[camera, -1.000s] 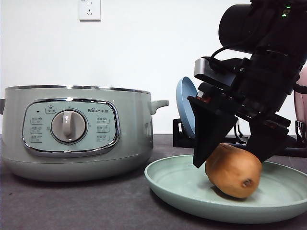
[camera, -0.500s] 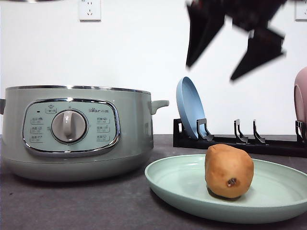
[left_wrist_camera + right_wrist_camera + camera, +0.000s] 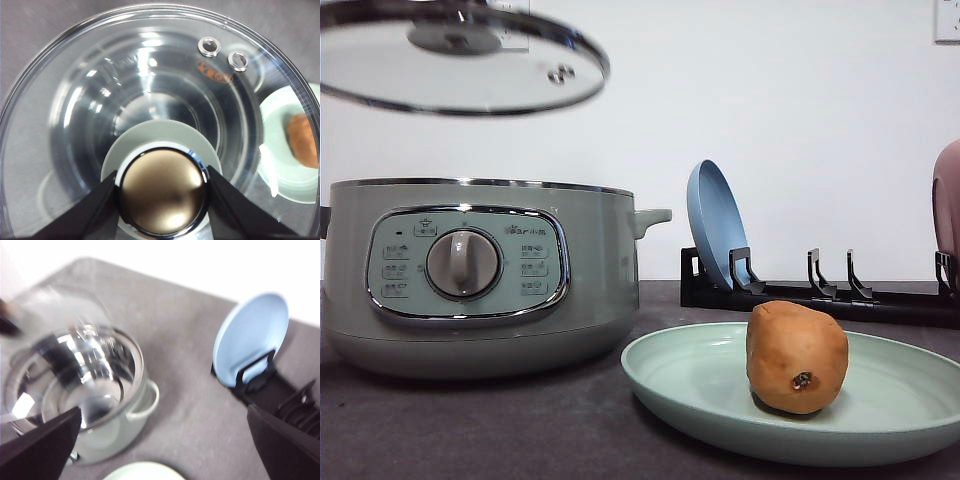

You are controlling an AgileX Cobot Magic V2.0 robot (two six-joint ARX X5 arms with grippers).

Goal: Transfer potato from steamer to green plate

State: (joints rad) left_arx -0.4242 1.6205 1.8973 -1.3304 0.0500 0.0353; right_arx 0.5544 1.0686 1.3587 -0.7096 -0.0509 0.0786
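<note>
A: What is the left gripper doing in its wrist view?
B: Its two black fingers are pressing on either side of the round knob of the glass lid, so it is closed on that knob. Through the glass, the potato is lying on the green plate.

A: And the front view?
B: The lid is hanging in the air at upper left, above the steamer, tilting slightly and clear of the pot's rim. To the right of the steamer and nearer, the green plate is sitting on the dark table, just beside the pot's base. The potato is resting on that plate, its dark eye spot facing forward. Farther back, a blue plate is standing on edge in a black rack.

A: And the right gripper?
B: In its wrist view the dark fingertips are sitting wide apart with nothing between them. Beyond them the open steamer, the blurred lid over it, the blue plate and a sliver of the green plate are showing.
</note>
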